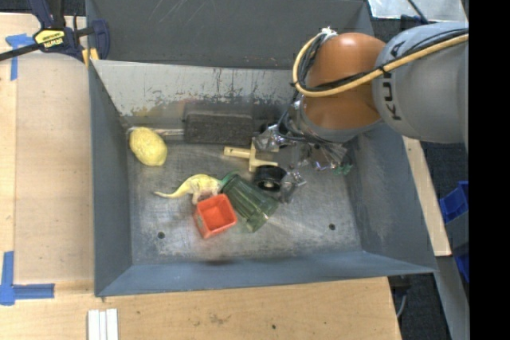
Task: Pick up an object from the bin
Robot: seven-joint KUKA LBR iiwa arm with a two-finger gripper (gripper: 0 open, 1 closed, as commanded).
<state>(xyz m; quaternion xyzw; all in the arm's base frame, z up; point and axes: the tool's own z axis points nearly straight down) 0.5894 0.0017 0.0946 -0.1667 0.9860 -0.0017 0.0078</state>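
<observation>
Though gripper (279, 163) sits by tan peg (239, 154), open or shut cannot be told.
Centre on one item — avoid green piece (255, 209).

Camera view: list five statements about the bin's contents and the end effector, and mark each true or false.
1. A yellow lemon lies near the left wall of the bin. True.
2. The red cube lies against the back wall. False: the red cube lies toward the front, beside a green translucent piece.
3. A dark rectangular block lies along the back wall. True.
4. The toy dinosaur is blue. False: the toy dinosaur is pale yellow.
5. The end effector hangs over the lemon. False: the end effector is right of the middle, by a tan wooden peg.
</observation>
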